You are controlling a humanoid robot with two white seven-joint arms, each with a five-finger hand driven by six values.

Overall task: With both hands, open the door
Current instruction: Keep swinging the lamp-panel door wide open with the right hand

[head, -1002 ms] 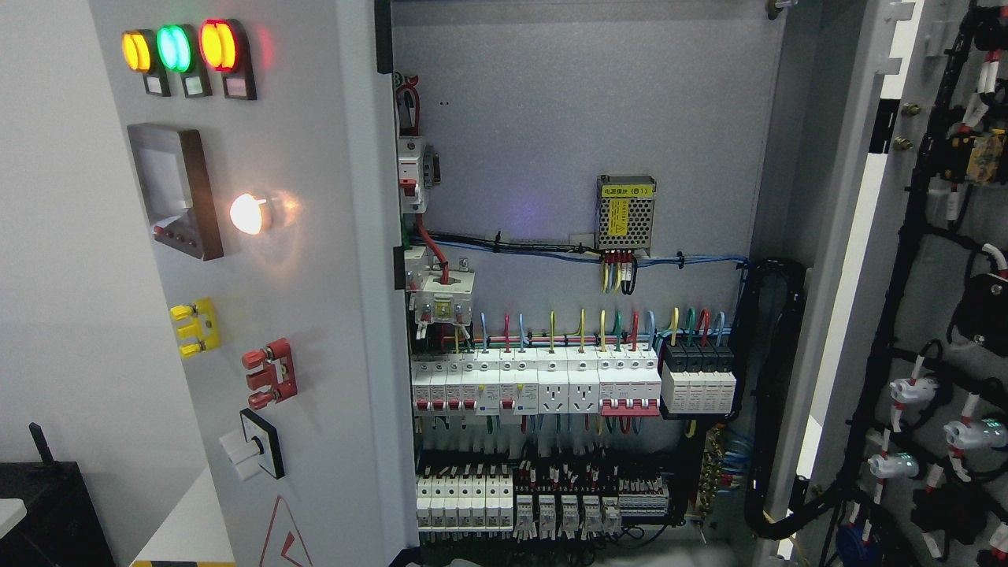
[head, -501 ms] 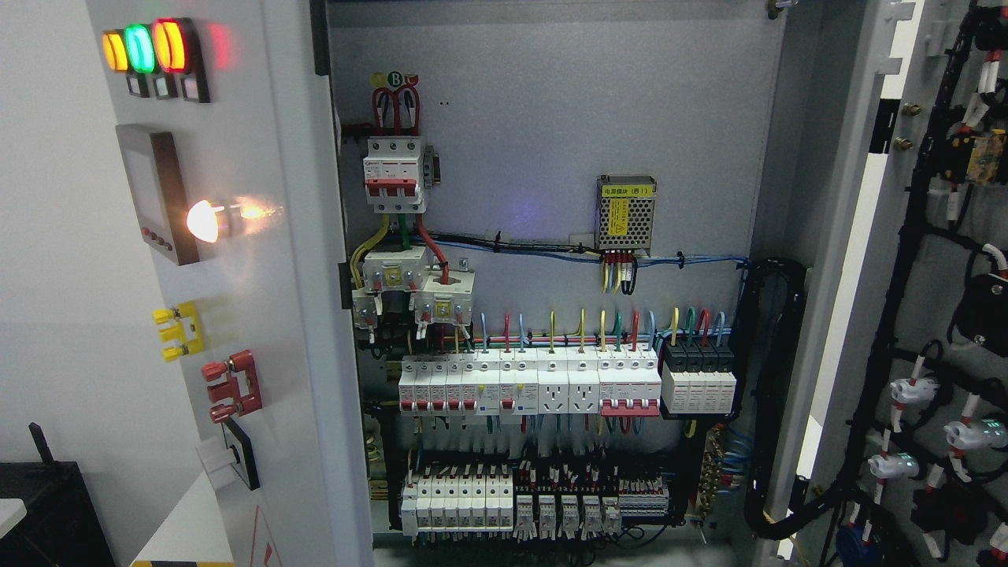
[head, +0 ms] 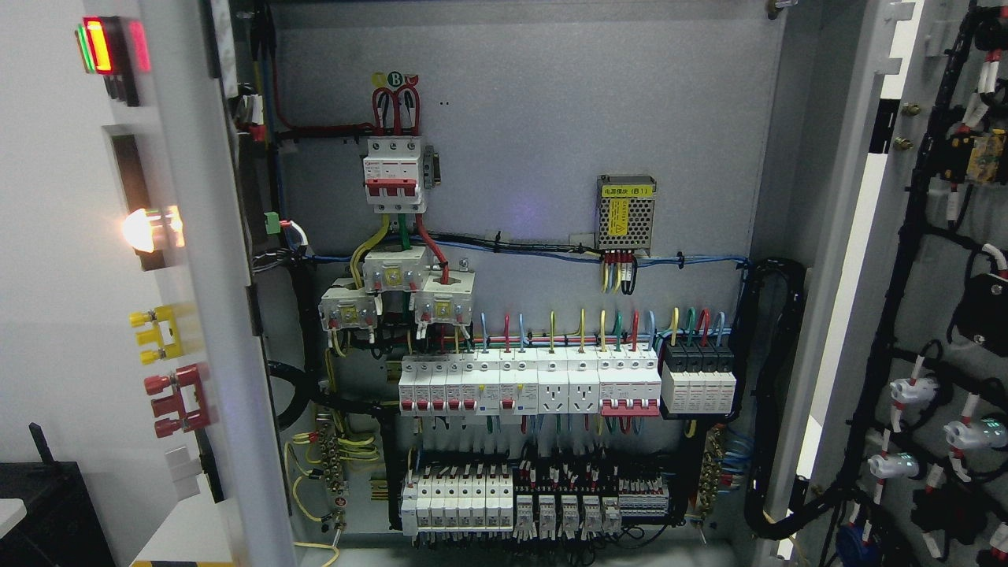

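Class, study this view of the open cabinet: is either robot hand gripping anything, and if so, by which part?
It cannot be told: neither hand is in view. The left door stands swung wide, and nothing visible grips its edge.

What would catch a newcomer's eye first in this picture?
The glowing white lamp and the red indicator on the left door, seen almost edge-on. Then the row of white breakers with coloured wires, mid-cabinet, and the yellow-labelled power supply above it.

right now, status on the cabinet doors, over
No hand in view. Left door swung wide, nearly edge-on; right door open too. Breaker panel fully exposed. Nothing blocking the opening.
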